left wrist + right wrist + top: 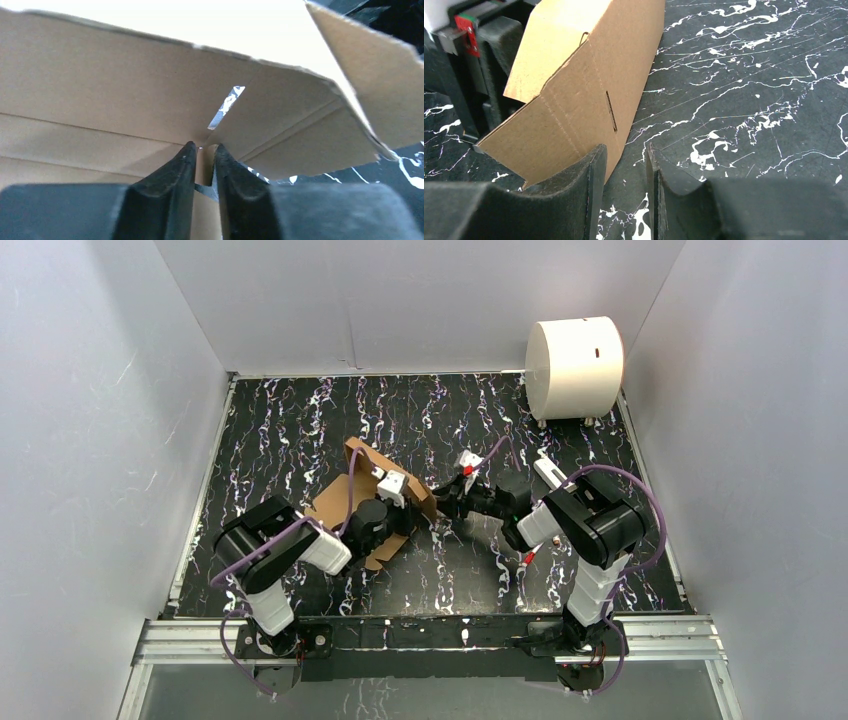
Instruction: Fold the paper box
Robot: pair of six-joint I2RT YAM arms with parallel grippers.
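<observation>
The paper box [340, 502] is a brown cardboard piece, partly folded, lying left of the table's middle with one panel raised. In the left wrist view its creased panels [125, 90] fill the frame, with a slit showing the table. My left gripper [205, 146] reaches in from the near side. Its fingers stand slightly apart, with a flap edge in the narrow gap. My right gripper [626, 150] is open just right of the box [584, 90]. Its left finger [594, 170] is beside the box's lower corner, and only table shows between the fingers. From above, the right gripper [447, 506] points left at the box.
A large white cylinder [573, 365] stands at the back right corner. White walls enclose the black marbled table [450, 420] on three sides. A metal rail [430, 635] runs along the near edge.
</observation>
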